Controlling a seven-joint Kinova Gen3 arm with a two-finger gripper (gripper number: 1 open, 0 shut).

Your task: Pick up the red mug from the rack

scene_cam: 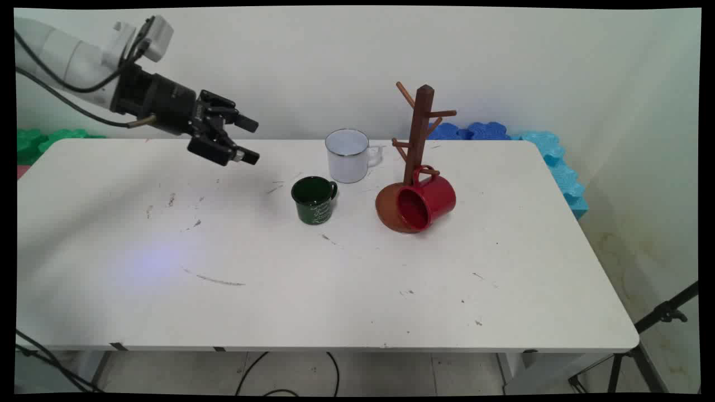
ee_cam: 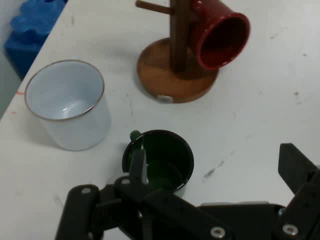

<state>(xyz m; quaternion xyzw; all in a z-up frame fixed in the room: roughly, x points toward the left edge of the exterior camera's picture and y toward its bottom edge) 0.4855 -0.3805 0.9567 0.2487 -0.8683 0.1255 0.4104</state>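
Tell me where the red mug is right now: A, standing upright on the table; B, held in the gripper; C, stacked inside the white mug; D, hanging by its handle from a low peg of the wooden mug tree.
D: the red mug hangs tilted by its handle on a low peg of the wooden mug tree.

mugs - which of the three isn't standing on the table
The red mug: it hangs by its handle from a low peg of the wooden mug tree, mouth tilted sideways. The green mug and white mug stand upright.
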